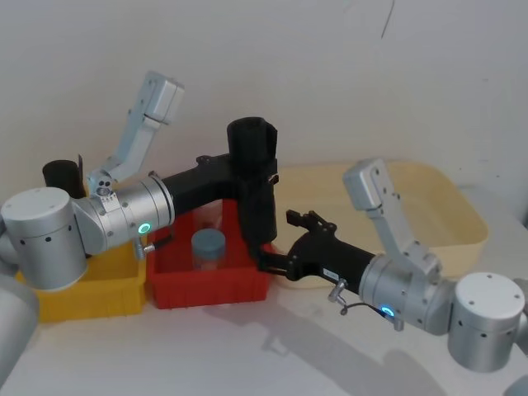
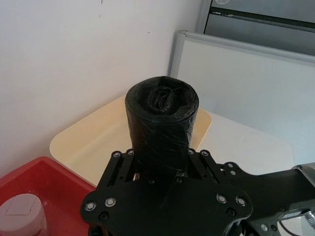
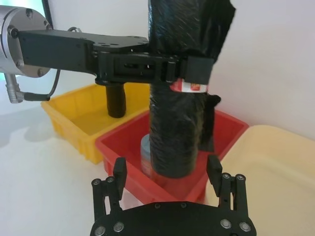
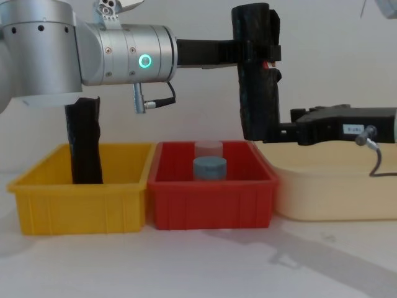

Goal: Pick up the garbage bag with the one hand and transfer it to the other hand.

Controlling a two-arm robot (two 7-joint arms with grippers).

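Note:
The garbage bag [image 1: 256, 186], a thick black roll with a small red-white mark [image 3: 189, 87], hangs upright above the red bin. My left gripper [image 1: 260, 169], on the green-ringed wrist, is shut on its upper part [image 4: 255, 53]. From the right, my right gripper [image 1: 271, 254] on the blue-ringed wrist reaches in at the roll's lower end. In the right wrist view its fingers [image 3: 119, 169] stand open on either side of the roll [image 3: 178, 137], with a gap on each side. The left wrist view looks along the roll [image 2: 160, 123] to its top end.
Below the roll, the red bin [image 1: 210, 290] holds a jar with a grey-blue lid [image 1: 208, 244]. A yellow bin [image 1: 99, 301] to its left holds a slimmer black roll [image 4: 84, 143]. A cream tray [image 1: 472, 235] lies at the right. Bare white table runs along the front.

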